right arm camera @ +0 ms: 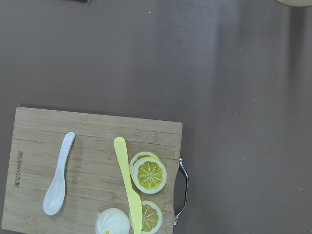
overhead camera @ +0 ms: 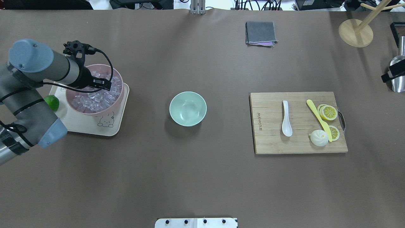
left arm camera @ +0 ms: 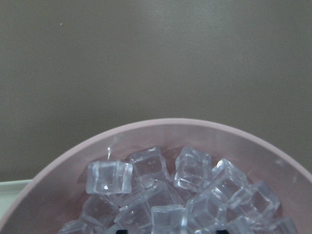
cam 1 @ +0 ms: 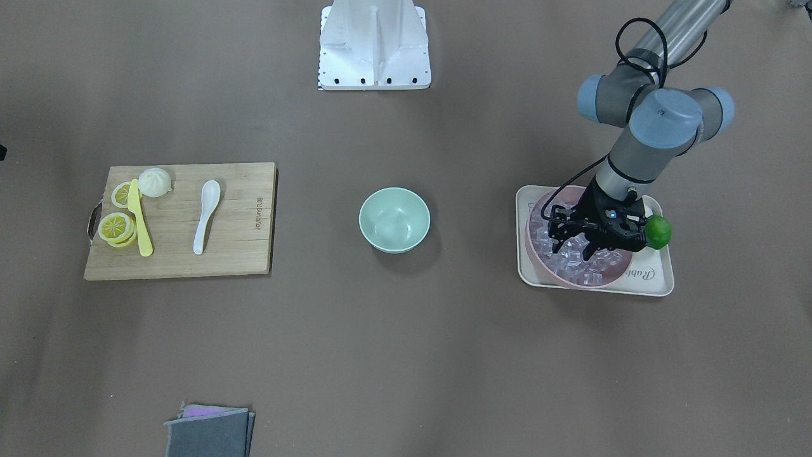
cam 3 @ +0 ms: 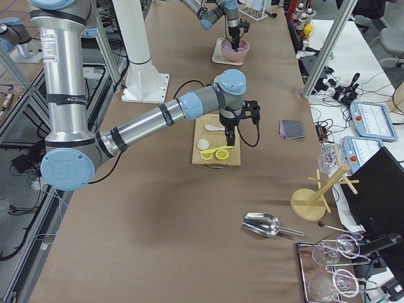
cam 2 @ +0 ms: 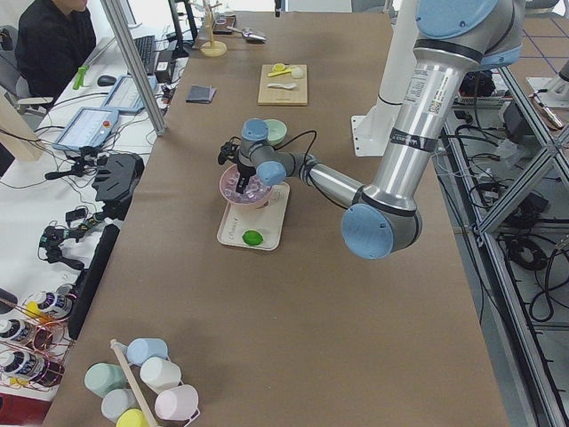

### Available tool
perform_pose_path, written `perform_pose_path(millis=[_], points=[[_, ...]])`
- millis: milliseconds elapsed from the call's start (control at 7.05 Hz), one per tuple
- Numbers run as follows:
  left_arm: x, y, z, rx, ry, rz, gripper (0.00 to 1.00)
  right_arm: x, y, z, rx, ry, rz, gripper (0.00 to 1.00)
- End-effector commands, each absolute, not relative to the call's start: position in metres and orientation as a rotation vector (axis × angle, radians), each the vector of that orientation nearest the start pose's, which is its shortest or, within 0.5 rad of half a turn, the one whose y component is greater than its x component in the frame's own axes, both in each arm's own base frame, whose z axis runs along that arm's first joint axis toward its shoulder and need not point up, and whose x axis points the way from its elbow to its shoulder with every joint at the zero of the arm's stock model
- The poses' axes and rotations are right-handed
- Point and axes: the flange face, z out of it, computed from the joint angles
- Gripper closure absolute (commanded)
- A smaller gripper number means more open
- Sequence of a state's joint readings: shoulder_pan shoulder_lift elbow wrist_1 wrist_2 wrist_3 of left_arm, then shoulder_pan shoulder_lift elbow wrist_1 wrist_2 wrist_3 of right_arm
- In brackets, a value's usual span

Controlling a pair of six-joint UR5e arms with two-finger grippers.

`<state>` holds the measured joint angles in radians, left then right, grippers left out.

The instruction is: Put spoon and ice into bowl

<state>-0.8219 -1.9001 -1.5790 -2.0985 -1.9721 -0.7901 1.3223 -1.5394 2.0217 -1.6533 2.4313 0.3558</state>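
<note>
The white spoon (cam 1: 206, 216) lies on a wooden cutting board (cam 1: 241, 247); it also shows in the overhead view (overhead camera: 286, 118) and the right wrist view (right arm camera: 58, 183). The mint-green bowl (cam 1: 394, 219) stands empty at the table's middle. Many clear ice cubes (left arm camera: 168, 217) fill a pink bowl (left arm camera: 170, 124). My left gripper (cam 1: 576, 247) is open, its fingers down among the cubes, with one cube between the tips. My right gripper (cam 3: 230, 136) hangs above the cutting board; it is open.
The pink bowl stands on a cream tray (overhead camera: 85, 126) beside a green lime (overhead camera: 51, 102). A yellow knife (overhead camera: 318, 118), lemon slices (overhead camera: 329, 112) and a white bun (overhead camera: 319, 138) share the board. A folded grey cloth (overhead camera: 260, 33) lies at the far side.
</note>
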Motion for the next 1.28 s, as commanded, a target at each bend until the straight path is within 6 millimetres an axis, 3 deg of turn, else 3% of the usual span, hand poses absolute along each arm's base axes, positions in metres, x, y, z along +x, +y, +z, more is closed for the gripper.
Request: perform_pose_path(millis=[0,284,425,567,709,851,993,1134], points=[[0.366,-0.535,0.411,0.359,0.877,0.146,1.0,-0.061,-0.476,0.424,0.105,-0.922,-0.066,0.0],[0.339,-0.546,0.397,0.351,0.918,0.129,1.0,-0.061,-0.476,0.424,0.106,-0.921,-0.066,0.0],[0.315,-0.554,0.392,0.346,0.947,0.115,1.0,-0.061,-0.476,0.424,0.106,-0.921,-0.066,0.0],[0.295,-0.557,0.378,0.355,0.976,0.097,1.0,-0.061,-0.476,0.422,0.109,-0.922,-0.066,0.0],[0.29,-0.553,0.359,0.357,1.008,0.07,1.0,-0.071,-0.473,0.416,0.092,-0.926,-0.05,0.0],[0.298,-0.555,0.319,0.298,1.084,-0.089,1.0,-0.093,-0.465,0.4,0.07,-0.928,-0.034,0.0],[0.318,-0.557,0.274,0.249,1.155,-0.189,1.0,-0.122,-0.463,0.382,0.051,-0.906,0.004,0.0],[0.347,-0.545,0.249,0.213,1.192,-0.243,1.0,-0.155,-0.462,0.371,0.04,-0.885,0.007,0.0]])
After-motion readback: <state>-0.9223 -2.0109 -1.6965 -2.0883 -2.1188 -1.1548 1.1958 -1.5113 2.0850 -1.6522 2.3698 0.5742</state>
